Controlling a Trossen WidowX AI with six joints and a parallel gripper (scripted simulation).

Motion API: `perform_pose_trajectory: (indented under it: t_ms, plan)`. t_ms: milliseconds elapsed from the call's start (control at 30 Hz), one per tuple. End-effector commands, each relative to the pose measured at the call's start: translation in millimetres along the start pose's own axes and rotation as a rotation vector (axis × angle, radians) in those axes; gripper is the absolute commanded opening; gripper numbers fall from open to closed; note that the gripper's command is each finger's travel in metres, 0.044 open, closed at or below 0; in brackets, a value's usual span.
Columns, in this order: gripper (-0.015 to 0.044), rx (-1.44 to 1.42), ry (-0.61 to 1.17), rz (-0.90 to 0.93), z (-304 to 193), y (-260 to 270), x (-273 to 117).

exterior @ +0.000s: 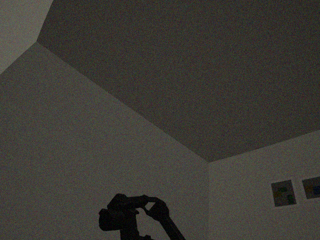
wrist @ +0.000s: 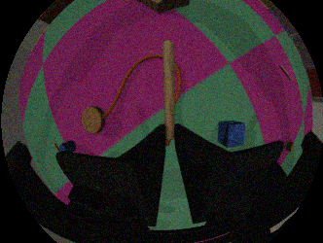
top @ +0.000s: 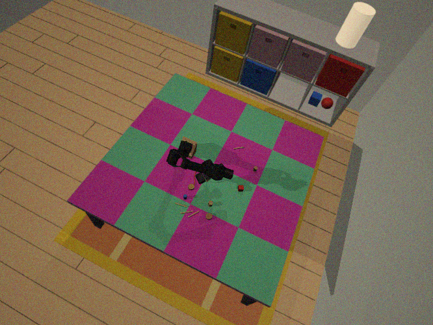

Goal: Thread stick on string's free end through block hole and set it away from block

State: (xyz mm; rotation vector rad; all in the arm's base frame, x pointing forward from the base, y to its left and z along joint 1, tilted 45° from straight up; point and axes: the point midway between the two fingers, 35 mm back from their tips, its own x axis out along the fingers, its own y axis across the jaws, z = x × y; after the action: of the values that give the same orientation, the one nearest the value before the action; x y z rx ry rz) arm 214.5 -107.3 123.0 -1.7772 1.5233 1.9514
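Observation:
My gripper (top: 205, 179) (wrist: 169, 128) is shut on the wooden stick (wrist: 168, 83), which points away from the fingers toward the block. An orange string (wrist: 125, 83) (top: 194, 177) runs in a curve from the round wooden button (top: 191, 186) (wrist: 92, 120) and passes behind the stick; it shows again at the stick's gripped end. The wooden block (top: 194, 149) (wrist: 162, 5) stands beyond the stick's tip, partly hidden by the arm in the top view and cut off at the top of the wrist view. Its hole is not visible. The stick is outside the block.
A blue cube (wrist: 233, 133) lies right of the fingers in the wrist view. A red cube (top: 240, 188), a small blue object (top: 184, 197) (wrist: 67, 146), a wooden disc (top: 209, 216), small cylinders (top: 210, 203) (top: 255, 168) and several loose sticks (top: 181, 204) (top: 238, 147) lie about. The exterior view shows only arm and room.

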Motion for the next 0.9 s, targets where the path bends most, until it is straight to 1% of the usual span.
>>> perform_pose_trajectory:
  t_ms: [0, 867]
  plan:
    - [0.0000, 0.005, 0.000, 0.001, 0, -1, 0]
    - [0.0000, 0.001, 0.043, -0.010, -27, -9, -11]
